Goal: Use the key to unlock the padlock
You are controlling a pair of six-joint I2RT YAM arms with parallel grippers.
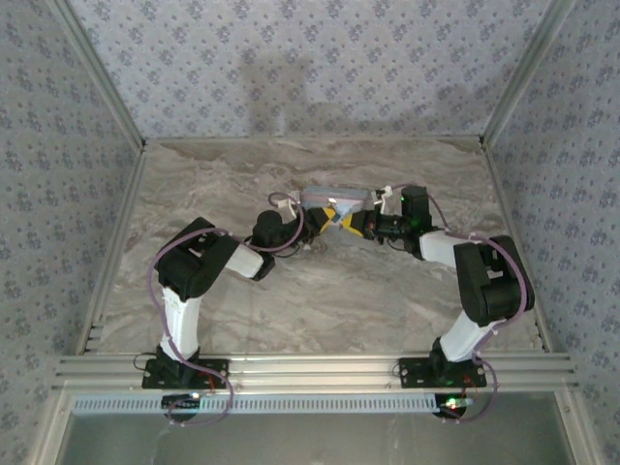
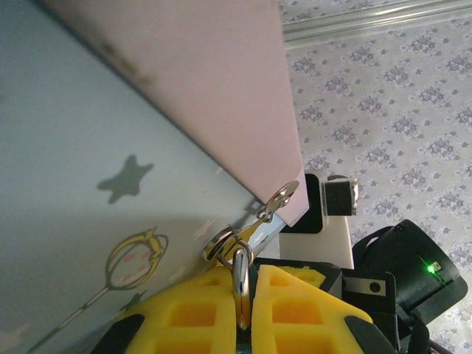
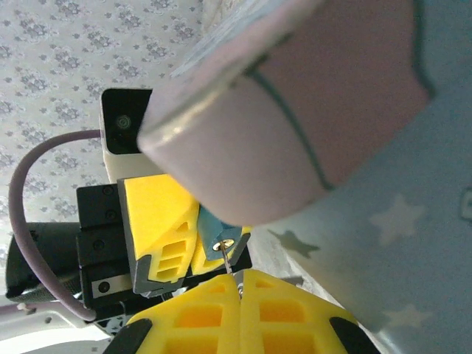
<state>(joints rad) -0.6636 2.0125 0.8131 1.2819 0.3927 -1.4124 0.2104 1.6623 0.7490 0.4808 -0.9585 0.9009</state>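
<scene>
My left gripper (image 2: 243,274) is shut on the padlock (image 2: 241,289). Its silver shackle sticks up between the yellow fingers and passes through the metal ring of the blue cartoon tin (image 2: 81,147). In the right wrist view the left fingers (image 3: 156,214) pinch the dark teal padlock (image 3: 211,228), its brass keyhole facing my right gripper (image 3: 240,280). That gripper is shut on the thin silvery key (image 3: 231,267), whose tip meets the keyhole; how deep it sits I cannot tell. From above, the left gripper (image 1: 326,221) and right gripper (image 1: 360,229) meet just in front of the tin (image 1: 336,198).
The tin's pink part is close behind both grippers. The marble table (image 1: 320,300) is walled by patterned panels at the left, back and right. A metal rail (image 1: 310,368) runs along the near edge by the arm bases.
</scene>
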